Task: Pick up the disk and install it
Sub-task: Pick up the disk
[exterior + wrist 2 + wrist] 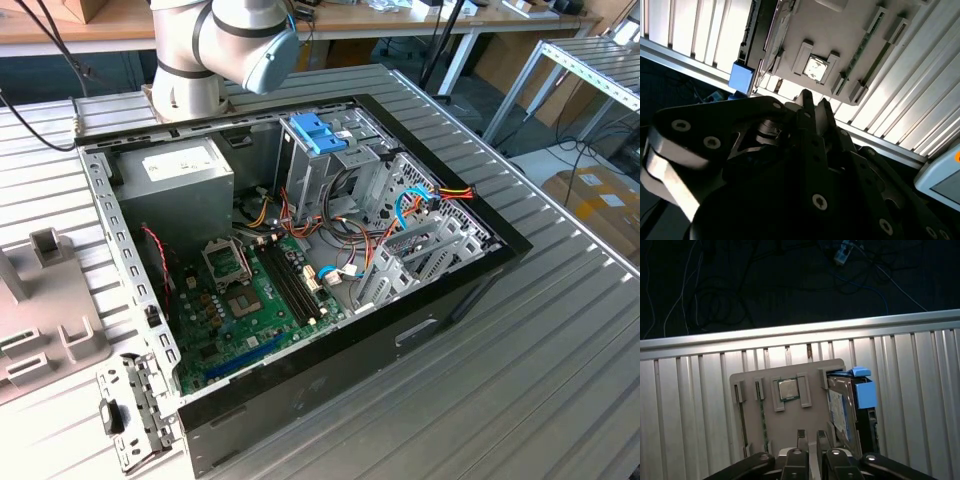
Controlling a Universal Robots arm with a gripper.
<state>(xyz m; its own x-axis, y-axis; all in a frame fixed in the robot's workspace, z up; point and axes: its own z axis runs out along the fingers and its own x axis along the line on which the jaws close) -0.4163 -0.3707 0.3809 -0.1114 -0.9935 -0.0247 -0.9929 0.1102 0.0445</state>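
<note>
In the first wrist view the disk (841, 412) stands on its edge in a slot at one side of a grey parts holder (790, 425). Its white label with a blue band shows, and a blue plastic end piece (865, 391) caps it. My gripper (811, 438) hangs above the holder, beside the disk and apart from it. Its fingers are almost together with nothing between them. In the second wrist view the gripper (815, 103) is dark in the foreground, and the blue end piece (742, 77) shows past it.
The holder also carries a processor chip (787, 388) and memory sticks (761, 415), and its edge (40, 300) shows at the exterior view's left. The open computer case (300, 250) holds a metal cage with a light-blue top (318, 130), a grey power supply (185, 180) and a green motherboard (250, 290).
</note>
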